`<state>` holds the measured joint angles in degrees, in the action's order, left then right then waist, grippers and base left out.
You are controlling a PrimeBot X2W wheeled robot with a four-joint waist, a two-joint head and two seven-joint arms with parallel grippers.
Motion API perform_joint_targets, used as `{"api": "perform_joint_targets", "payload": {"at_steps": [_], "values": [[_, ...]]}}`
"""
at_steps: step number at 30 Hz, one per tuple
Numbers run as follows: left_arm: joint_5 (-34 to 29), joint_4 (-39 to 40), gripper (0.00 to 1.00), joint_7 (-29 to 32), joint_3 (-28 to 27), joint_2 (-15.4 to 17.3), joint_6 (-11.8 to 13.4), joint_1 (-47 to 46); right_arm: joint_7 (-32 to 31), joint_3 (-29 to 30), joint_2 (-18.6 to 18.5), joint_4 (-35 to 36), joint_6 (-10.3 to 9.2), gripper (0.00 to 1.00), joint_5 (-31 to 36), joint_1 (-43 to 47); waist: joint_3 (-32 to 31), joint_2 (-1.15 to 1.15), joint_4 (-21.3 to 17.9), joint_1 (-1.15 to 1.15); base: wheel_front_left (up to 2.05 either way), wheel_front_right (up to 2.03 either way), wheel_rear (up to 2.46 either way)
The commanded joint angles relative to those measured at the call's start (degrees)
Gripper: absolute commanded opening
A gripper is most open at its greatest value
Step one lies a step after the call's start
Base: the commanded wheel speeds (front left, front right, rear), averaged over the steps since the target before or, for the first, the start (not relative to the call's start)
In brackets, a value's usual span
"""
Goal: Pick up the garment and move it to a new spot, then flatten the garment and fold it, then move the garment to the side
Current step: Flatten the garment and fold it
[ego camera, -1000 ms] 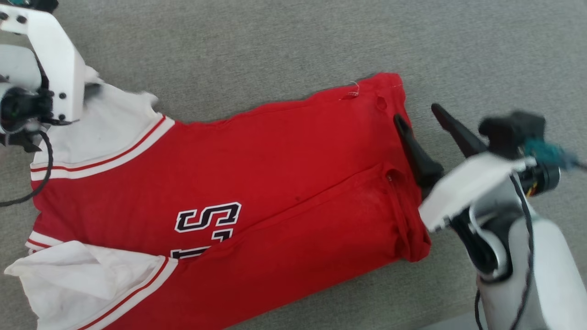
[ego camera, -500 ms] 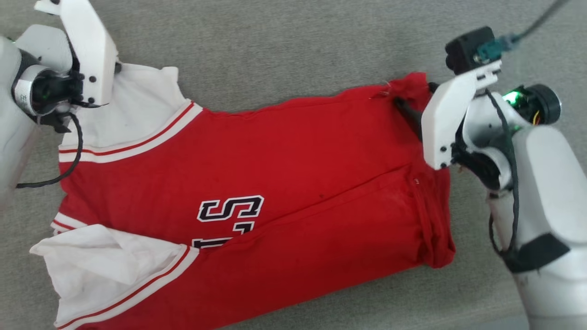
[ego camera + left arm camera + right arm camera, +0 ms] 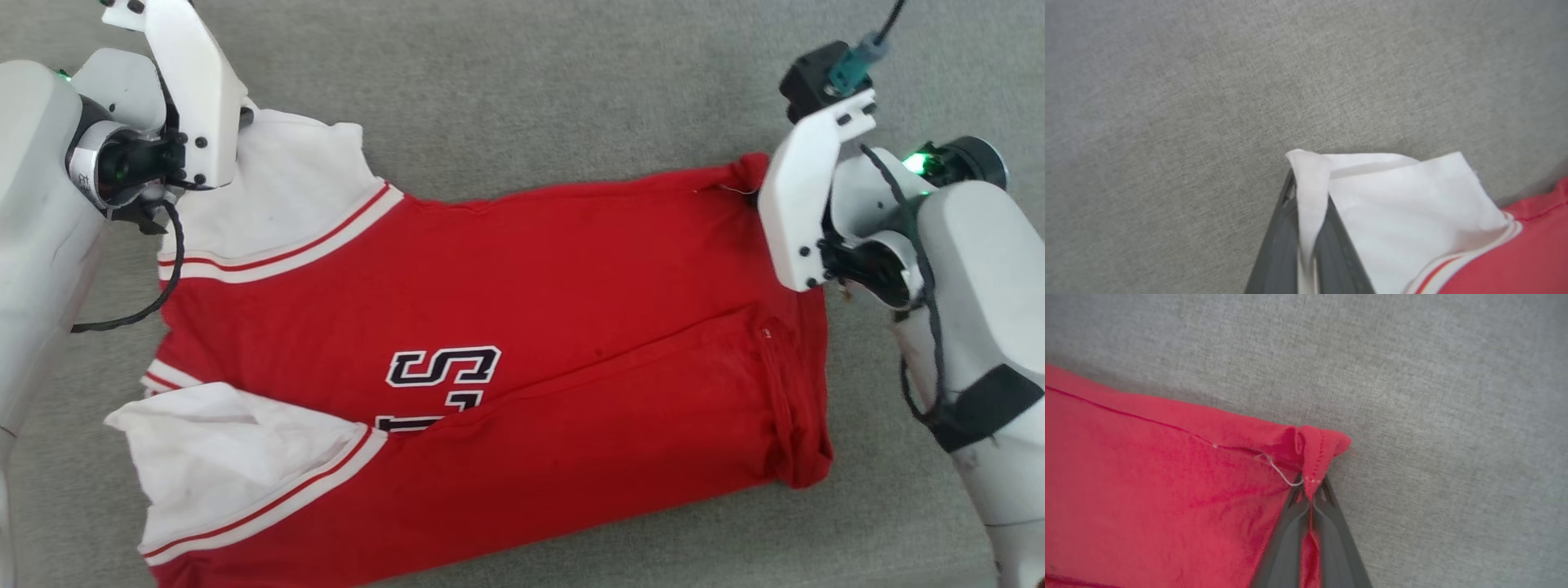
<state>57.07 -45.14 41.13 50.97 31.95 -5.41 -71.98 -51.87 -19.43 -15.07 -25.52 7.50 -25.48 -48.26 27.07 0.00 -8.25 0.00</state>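
Partly off-frame below: the garment [image 3: 571, 269].

The open room is sitting on the far side, where the grey surface [image 3: 555, 90] is lying bare beyond the garment [image 3: 571, 269], plus a strip is running along the near right. The garment's hogging the whole middle. The left gripper [image 3: 1306, 196] and right gripper [image 3: 1312, 490] are pinching its far corners, with the left forearm [image 3: 33, 212] and right forearm [image 3: 980, 269] blocking both sides.
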Motion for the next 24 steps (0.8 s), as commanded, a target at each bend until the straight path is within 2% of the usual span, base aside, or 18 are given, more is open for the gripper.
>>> {"api": "perform_joint_targets", "payload": {"at_steps": [1,8,15,20,24], "values": [[0.6,-0.1,0.0,-0.7,-0.4,-0.4,-0.3,0.1,0.6,-0.2,-1.4,-0.4,-0.02,0.0,-0.2,2.0,-1.6,0.0,1.2,0.0,0.0,0.0,0.0],[2.2,0.8,0.0,-0.4,-1.2,-0.5,-0.1,1.1,4.8,3.5,-4.7,3.4,-0.02,0.0,-0.2,5.4,-6.5,0.0,4.2,0.0,0.0,0.0,0.0],[3.5,6.4,0.0,0.6,-1.4,0.9,1.0,3.9,6.9,6.5,-6.6,8.9,-0.02,0.0,0.6,10.9,-9.9,0.0,6.5,0.0,0.0,0.0,0.0],[4.6,15.7,0.0,1.9,-1.5,4.3,4.4,8.2,6.6,7.7,-7.9,15.7,-0.02,0.0,1.0,16.3,-11.5,0.0,7.8,0.0,0.0,0.0,0.0],[5.5,26.0,0.0,3.1,-1.8,8.2,9.2,13.3,5.6,8.8,-9.0,21.7,-0.02,0.0,0.8,20.7,-12.2,0.0,8.6,0.0,0.0,0.0,0.0]]}}
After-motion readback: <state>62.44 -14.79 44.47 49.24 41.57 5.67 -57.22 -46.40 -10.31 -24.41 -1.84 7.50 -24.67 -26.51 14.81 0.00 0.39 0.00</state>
